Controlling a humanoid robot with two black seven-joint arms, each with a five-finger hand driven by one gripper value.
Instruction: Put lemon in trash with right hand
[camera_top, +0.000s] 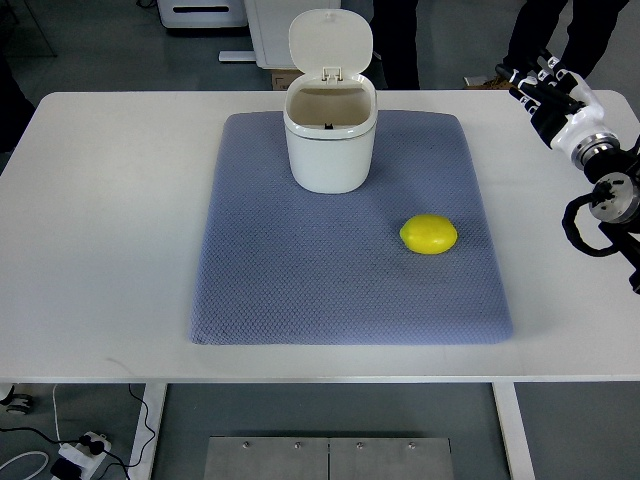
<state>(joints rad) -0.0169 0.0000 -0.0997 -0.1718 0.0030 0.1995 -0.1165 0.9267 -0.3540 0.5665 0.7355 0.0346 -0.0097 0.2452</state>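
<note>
Lemon (429, 235) lies on its side on the blue-grey mat (300, 290), right of centre, nothing touching it. It sits nearer the mat's right edge than the left, and in front of and to the right of the bin (330, 140), apart from it. Bin is white, upright, standing on the mat's far half; its lid (331, 42) is flipped up and back on the hinge, so the mouth is uncovered and the inside looks dark beige. Mat lies flat on the white table (100, 230), with bare table showing on all four sides of it. My right hand (556, 98) is at the table's far right corner, well apart from the lemon and outside the mat; the arm comes in from the right edge, black cabling looped at the wrist. Fingers are mostly black with white markings and point up and to the left; they grasp nothing, but I cannot tell from this view whether they are spread or curled. Beyond the far table edge, dark trousers of a person (545, 30) standing near my hand. On the floor at lower left, a power strip (82, 452) with cables.
</note>
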